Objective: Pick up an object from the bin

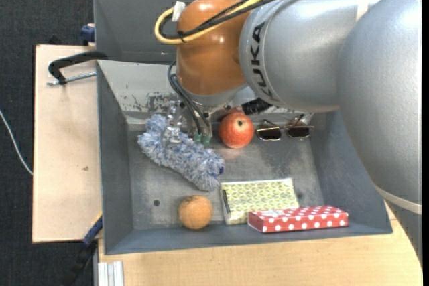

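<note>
Here, gripper (pixel 186 125) over one cloth (pixel 192 162), one apple (pixel 235 130)

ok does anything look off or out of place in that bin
Nothing looks spilled or broken. A rumpled blue-white fuzzy cloth lies under the gripper, with a red apple and sunglasses beside it. The red dotted box seems to overlap a corner of the green patterned pad, nothing more.

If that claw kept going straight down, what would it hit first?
Probably the fluffy blue-grey cloth under the gripper, though its height above it is unclear; the red apple lies beside its path.
</note>
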Robot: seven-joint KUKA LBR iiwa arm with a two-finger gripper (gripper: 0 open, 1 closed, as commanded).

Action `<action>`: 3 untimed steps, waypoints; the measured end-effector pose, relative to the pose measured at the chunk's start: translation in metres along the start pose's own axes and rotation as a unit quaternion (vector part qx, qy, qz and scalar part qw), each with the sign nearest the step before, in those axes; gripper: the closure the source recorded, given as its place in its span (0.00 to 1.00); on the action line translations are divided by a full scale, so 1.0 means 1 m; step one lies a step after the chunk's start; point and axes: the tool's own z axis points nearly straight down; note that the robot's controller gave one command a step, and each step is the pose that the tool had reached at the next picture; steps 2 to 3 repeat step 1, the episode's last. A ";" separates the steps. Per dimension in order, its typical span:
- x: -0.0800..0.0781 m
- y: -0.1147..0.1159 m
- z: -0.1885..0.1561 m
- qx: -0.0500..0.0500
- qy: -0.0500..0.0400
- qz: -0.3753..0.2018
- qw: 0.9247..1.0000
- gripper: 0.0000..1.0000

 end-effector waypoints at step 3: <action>-0.004 -0.005 -0.102 -0.001 -0.002 -0.001 1.000 1.00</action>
